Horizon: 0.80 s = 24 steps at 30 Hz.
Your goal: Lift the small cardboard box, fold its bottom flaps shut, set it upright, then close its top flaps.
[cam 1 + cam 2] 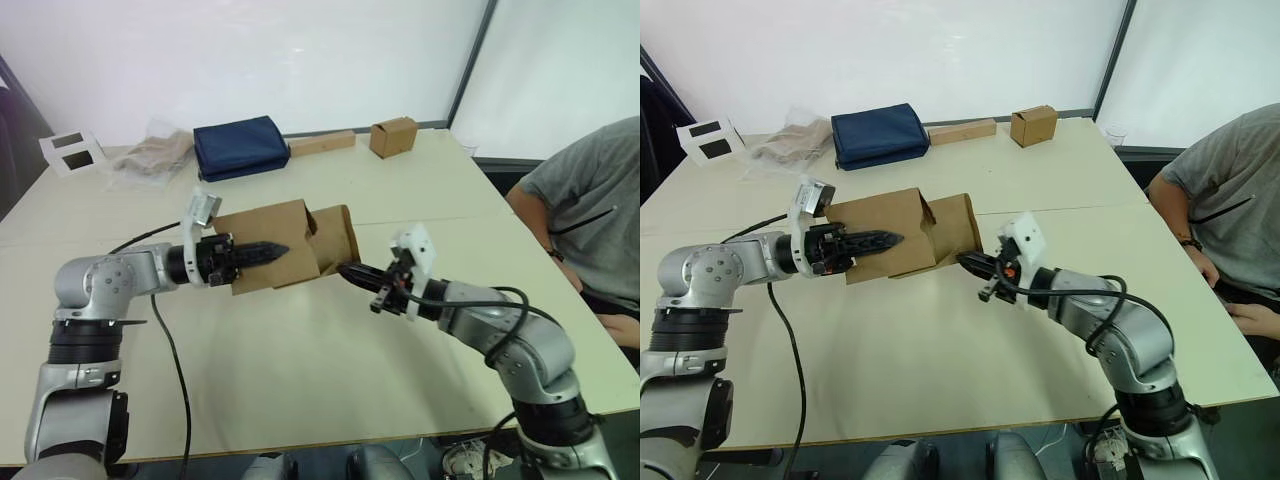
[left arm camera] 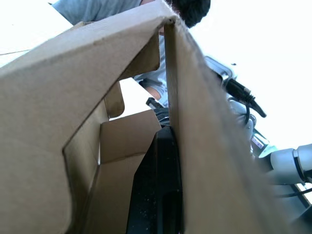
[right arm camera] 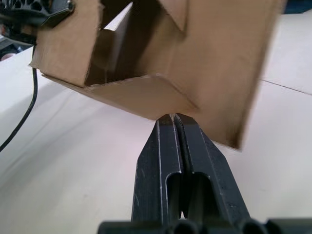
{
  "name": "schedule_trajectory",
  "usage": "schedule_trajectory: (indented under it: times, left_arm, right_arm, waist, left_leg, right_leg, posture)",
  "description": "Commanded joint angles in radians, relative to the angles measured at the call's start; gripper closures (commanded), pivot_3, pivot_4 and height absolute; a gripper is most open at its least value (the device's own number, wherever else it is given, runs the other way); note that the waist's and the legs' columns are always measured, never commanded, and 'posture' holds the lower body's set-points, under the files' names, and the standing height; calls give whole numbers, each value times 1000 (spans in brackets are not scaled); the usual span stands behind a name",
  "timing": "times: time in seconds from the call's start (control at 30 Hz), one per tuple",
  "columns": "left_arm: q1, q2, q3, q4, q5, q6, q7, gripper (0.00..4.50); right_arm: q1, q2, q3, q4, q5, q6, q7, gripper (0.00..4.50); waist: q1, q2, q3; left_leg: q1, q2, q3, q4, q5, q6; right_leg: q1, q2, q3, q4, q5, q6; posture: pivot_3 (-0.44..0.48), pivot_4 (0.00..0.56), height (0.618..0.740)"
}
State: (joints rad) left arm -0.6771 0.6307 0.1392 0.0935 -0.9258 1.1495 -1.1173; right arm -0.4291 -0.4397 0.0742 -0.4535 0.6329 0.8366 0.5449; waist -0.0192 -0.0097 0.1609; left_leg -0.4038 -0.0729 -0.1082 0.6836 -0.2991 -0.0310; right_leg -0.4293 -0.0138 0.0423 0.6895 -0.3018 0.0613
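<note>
The plain brown corrugated small cardboard box [image 1: 285, 245] is lifted off the pale desk [image 1: 330, 350], lying sideways; the left hand [image 1: 262, 250] pinches one wall. The right hand [image 3: 174, 118], fingers together, pushes the still-open bottom flaps [image 3: 141, 95]. Uprighting and top flaps remain.

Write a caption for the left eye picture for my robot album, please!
Left gripper grips the box above the table while the shut right gripper touches its flap.
</note>
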Motion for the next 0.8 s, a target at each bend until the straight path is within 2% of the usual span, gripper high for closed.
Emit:
schedule_trajectory:
  times: [0.03,0.3,0.5,0.6,0.73,0.8]
  left_arm:
    - [-7,15,10,-37,-22,4,-13,4417]
    - [-14,12,16,-37,-23,5,-9,4417]
    - [-10,21,34,-48,-38,11,-5,4417]
    - [6,29,36,-65,-45,8,-12,4417]
    - [5,28,30,-56,-45,-1,-11,4417]
    - [-3,22,26,-47,-44,-5,-15,4500]
  right_arm:
    - [-46,16,47,7,-19,-43,42,4500]
    - [-117,28,94,33,-23,-42,104,4500]
    - [-126,3,-94,50,80,19,73,4500]
    - [-51,-96,-176,45,95,21,130,4500]
    - [-29,-115,-254,73,157,40,124,4500]
    - [-30,-95,-294,109,211,71,109,3991]
  waist:
    - [0,0,0]
    - [1,0,0]
    - [4,0,0]
    - [8,0,0]
    - [0,0,0]
    - [-2,0,0]
  left_leg:
    - [0,0,0,0,0,0]
    - [0,0,0,0,0,0]
    - [0,0,0,0,0,0]
    - [0,0,0,0,0,0]
    - [0,0,0,0,-1,1]
    - [1,0,0,-1,-2,4]
  right_leg:
    - [0,0,0,0,0,0]
    - [0,0,0,0,0,0]
    - [0,0,0,0,0,0]
    - [0,0,0,-1,0,0]
    - [1,-1,0,-1,0,0]
    - [1,0,0,0,0,0]
  posture:
    - [0,150,740]
    - [0,150,740]
    - [0,150,740]
    - [0,150,740]
    - [0,150,740]
    - [0,150,740]
